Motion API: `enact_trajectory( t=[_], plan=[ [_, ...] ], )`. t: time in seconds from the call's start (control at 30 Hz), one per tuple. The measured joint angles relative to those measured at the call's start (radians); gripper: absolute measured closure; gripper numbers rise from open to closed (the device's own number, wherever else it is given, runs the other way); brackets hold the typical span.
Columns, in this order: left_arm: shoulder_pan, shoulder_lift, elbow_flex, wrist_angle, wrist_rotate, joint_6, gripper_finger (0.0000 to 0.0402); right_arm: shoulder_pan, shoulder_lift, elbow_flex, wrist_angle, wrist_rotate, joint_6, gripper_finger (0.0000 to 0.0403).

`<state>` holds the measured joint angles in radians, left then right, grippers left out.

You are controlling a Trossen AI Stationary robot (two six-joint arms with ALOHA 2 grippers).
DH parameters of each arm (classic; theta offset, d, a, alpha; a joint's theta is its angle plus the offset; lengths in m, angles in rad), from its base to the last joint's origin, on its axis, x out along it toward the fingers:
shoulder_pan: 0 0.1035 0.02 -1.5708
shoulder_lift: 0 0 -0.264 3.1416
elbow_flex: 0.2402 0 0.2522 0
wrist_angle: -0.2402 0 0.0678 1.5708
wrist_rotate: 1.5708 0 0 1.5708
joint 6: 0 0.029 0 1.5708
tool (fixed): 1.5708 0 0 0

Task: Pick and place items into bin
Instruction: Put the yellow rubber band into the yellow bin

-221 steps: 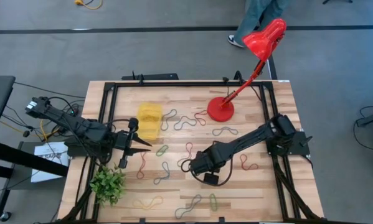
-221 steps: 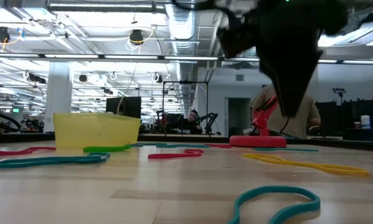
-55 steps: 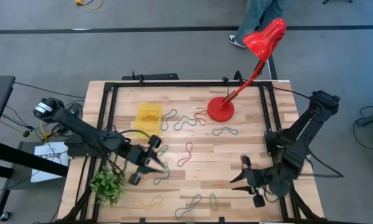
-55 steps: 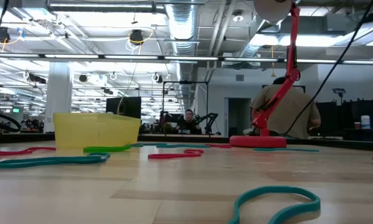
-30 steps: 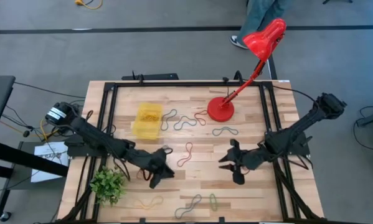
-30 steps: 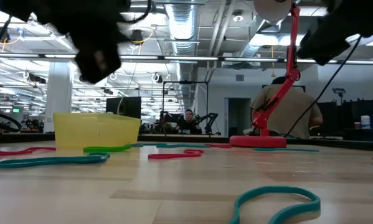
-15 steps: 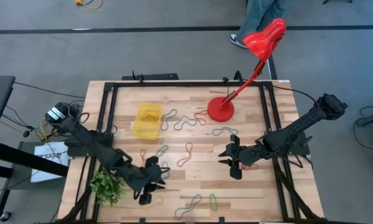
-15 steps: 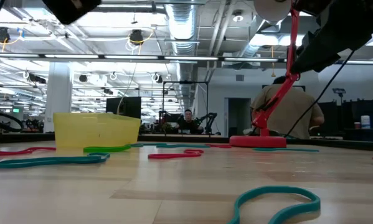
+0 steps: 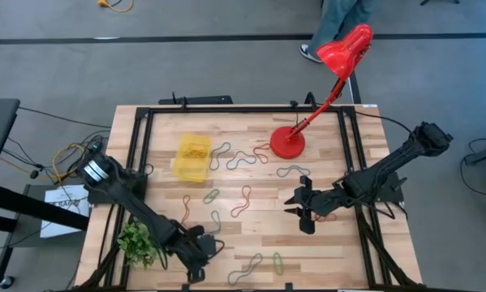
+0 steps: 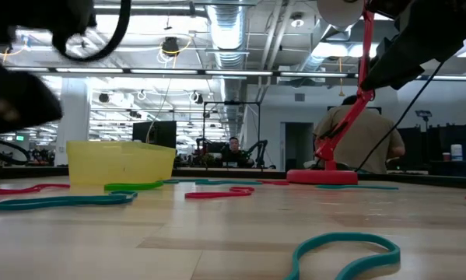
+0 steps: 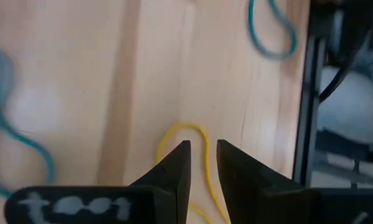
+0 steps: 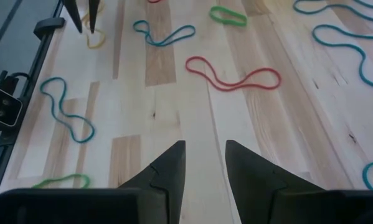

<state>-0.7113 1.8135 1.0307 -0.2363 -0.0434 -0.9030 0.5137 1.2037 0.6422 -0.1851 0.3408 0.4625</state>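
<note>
Many loops are spread flat over the desk [image 9: 332, 154], while the bin [image 9: 192, 156] sits far off near the back left. The left gripper [image 9: 200, 253] is held low over a yellow loop [image 11: 198, 155] by the front edge, fingers slightly apart and empty; so thin a band could be skated over or pinched against the wood. The right gripper [image 9: 301, 207], fingers apart and empty, is aimed at a red loop [image 12: 233, 75], which could be missed likewise.

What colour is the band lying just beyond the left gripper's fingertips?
Yellow; the band shows best in the left wrist view, just ahead of the left gripper.
</note>
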Motion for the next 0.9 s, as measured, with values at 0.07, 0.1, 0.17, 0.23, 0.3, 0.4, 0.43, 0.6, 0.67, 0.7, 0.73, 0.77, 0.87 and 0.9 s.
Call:
enact_trajectory(
  t=[0.07,0.1,0.17,0.23,0.3,0.4,0.43,0.6,0.67,0.7,0.73,0.77,0.87,0.9],
  plan=[
    [0.0,0.026,0.021,-0.021,0.028,-0.001,0.0335,0.0,0.0,0.0,0.003,0.0,0.0,0.0295],
    [0.0,0.038,0.033,-0.02,0.034,0.002,0.0335,0.0,0.0,0.0,0.004,0.0,0.0,0.0295],
    [-0.002,0.054,0.05,-0.041,0.034,0.018,0.0335,0.0,0.0,0.0,0.007,0.0,0.0,0.0295],
    [-0.002,0.067,0.068,-0.081,0.029,0.022,0.0335,0.0,0.0,0.0,0.006,0.0,0.0,0.0296],
    [-0.002,0.07,0.084,-0.132,0.021,0.021,0.0335,0.0,0.0,0.0,0.007,0.0,0.0,0.0295],
    [-0.002,0.07,0.102,-0.187,-0.002,0.021,0.0335,0.0,0.0,0.0,0.007,0.0,0.0,0.0295],
    [-0.002,0.07,0.11,-0.204,-0.011,0.022,0.0335,0.0,0.0,0.0,0.007,0.0,0.0,0.0295],
    [-0.002,0.069,0.123,-0.217,-0.031,0.03,0.0335,0.0,0.0,0.0,0.007,0.0,0.0,0.0295],
    [-0.002,0.069,0.122,-0.241,-0.044,0.029,0.0335,0.0,0.0,0.0,0.007,0.0,0.0,0.0295],
    [-0.002,0.07,0.122,-0.25,-0.046,0.028,0.0335,0.0,0.0,0.0,0.006,0.0,0.0,0.0295],
    [-0.002,0.07,0.121,-0.255,-0.048,0.028,0.0335,0.0,0.0,0.0,0.007,0.0,0.0,0.0295],
    [-0.002,0.07,0.117,-0.256,-0.05,0.028,0.0335,0.0,0.0,0.0,0.007,0.0,0.0,0.0295],
    [-0.002,0.071,0.11,-0.257,-0.079,0.028,0.0335,0.0,0.0,0.0,0.007,0.0,0.0,0.0295],
    [-0.002,0.071,0.11,-0.259,-0.093,0.028,0.0335,0.0,0.0,0.0,0.007,0.0,0.0,0.0295]
  ],
)
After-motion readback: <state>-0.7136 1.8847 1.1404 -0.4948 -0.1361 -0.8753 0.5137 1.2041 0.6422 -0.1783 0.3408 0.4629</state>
